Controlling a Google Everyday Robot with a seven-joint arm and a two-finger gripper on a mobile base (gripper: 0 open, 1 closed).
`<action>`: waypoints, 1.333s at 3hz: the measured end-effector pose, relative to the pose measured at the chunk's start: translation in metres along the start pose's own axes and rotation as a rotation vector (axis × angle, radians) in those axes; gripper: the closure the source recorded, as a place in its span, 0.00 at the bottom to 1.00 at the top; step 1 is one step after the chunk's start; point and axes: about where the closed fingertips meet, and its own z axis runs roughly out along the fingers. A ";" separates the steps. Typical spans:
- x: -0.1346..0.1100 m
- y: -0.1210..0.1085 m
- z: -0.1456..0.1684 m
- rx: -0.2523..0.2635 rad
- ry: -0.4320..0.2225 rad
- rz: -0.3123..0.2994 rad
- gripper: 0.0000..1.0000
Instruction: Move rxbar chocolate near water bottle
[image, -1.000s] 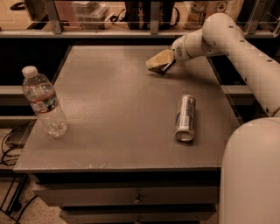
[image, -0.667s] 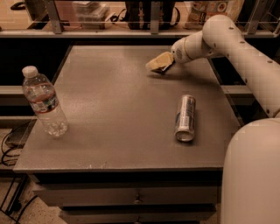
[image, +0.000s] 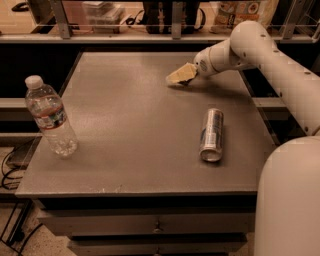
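One gripper (image: 179, 76) hangs at the table's (image: 130, 130) far edge, well apart from the water bottle (image: 50, 118); its grasp I cannot tell.

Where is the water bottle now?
The water bottle stands upright near the left edge of the table, far from the silver can; the gripper is at the far side.

1 silver can (image: 211, 135) lies on its side on the right half of the grey tabletop (image: 130, 125), 1 end toward the front edge, well apart from the gripper (image: 181, 76) at the far side; drawers (image: 158, 227) sit below; dark cables (image: 9, 165) trail at the left.
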 end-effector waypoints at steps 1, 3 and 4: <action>0.002 0.000 0.000 -0.002 -0.009 0.001 0.39; 0.006 0.002 -0.001 0.000 0.002 -0.005 0.85; 0.004 0.002 -0.002 0.000 0.002 -0.005 1.00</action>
